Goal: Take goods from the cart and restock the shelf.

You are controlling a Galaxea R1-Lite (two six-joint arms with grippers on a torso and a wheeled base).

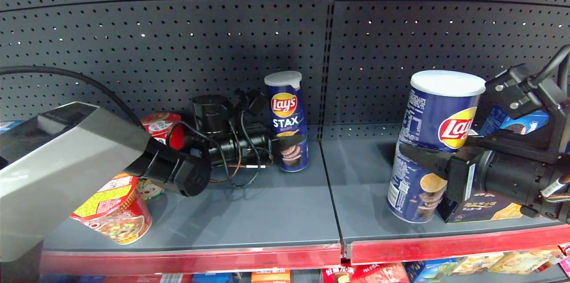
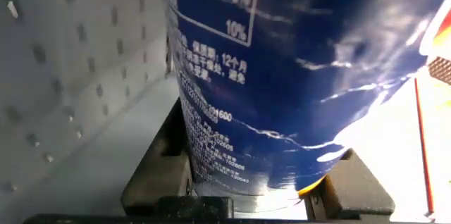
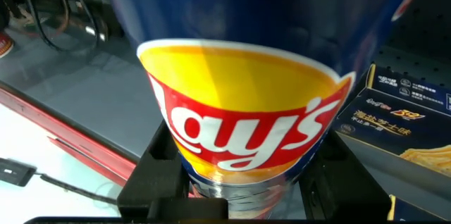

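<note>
Left arm's grey forearm [image 1: 67, 149] is stretching across the foreground, past a red cup noodle tub [image 1: 116, 212], to the back of the shelf [image 1: 267, 212]. Its left gripper [image 1: 291, 145] is clamping the lower part of a blue Stax chip can [image 1: 285, 114], which is standing upright close to the pegboard [image 1: 178, 42]. That can looks only just gripped, so moving it, still held, should come next. On the other side, the right gripper [image 1: 423, 158] is pinching a second blue chip can [image 1: 438, 127], white-lidded and leaning, low over the shelf front beside a dark snack box [image 1: 483, 211]. It probably needs straightening before release.
</note>
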